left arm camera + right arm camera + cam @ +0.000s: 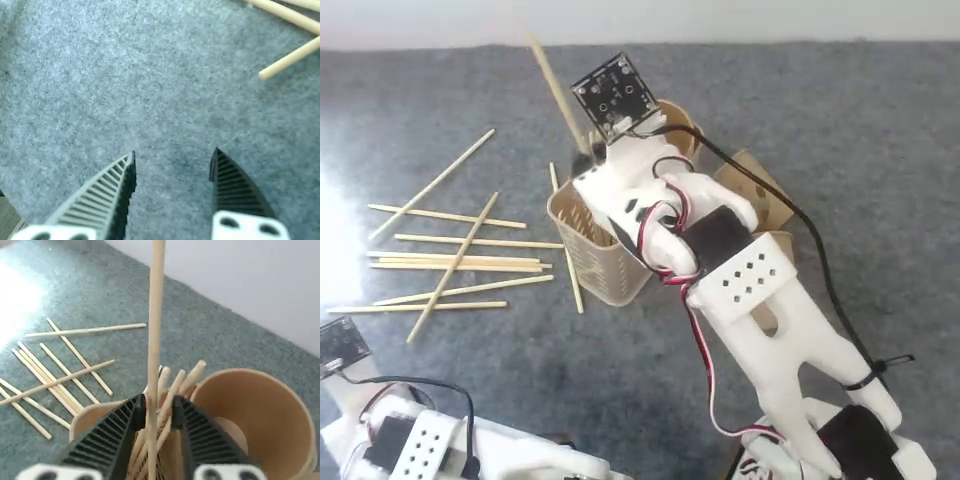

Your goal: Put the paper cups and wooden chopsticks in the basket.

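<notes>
Right gripper (159,407): jaws clamped on one pale, thin wooden chopstick (155,315), gripped near its lower end. The long axis is near vertical, with the upper end leaning slightly far-left in the high view. Directly below the jaws is the mouth of the beige perforated plastic basket (605,275), mid-table, with several bundled chopsticks (176,382) already standing inside.

Judgement: the held stick is lined up over the opening. The coming move needs only a short descent and release, axis kept upright so the tip clears the rim.

Brown paper cup (260,407) sits at the basket's far-right. Whether it is inside or just beside the wall, cannot tell.

Loose wooden chopsticks (460,262) lie flat on the grey carpeted table (880,120), left of the basket, most running left–right.

Left gripper (174,156): jaws apart, empty, low over bare carpet at near-left, with two stick ends (287,62) ahead of it.

Judgement: the left arm is the nearer one to this pile.
</notes>
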Robot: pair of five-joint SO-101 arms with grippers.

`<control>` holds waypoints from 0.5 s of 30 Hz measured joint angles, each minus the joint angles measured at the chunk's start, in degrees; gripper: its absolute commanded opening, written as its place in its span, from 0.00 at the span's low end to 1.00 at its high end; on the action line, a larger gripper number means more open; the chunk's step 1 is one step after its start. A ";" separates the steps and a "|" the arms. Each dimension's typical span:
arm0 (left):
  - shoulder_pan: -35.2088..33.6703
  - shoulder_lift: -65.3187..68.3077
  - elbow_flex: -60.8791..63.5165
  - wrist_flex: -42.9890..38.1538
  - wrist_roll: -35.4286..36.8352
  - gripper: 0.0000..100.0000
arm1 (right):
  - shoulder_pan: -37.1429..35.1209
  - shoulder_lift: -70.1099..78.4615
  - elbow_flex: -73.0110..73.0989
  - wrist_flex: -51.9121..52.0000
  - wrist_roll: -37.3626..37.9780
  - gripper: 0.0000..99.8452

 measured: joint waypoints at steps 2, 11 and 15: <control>0.00 0.00 0.00 0.00 0.00 0.23 | 0.53 0.00 0.00 2.46 0.09 0.29; 0.09 0.00 0.00 0.00 0.00 0.23 | 0.79 -4.22 0.00 7.12 5.45 0.29; 5.01 0.00 0.00 0.00 0.00 0.23 | 6.42 -11.16 0.00 9.85 10.73 0.29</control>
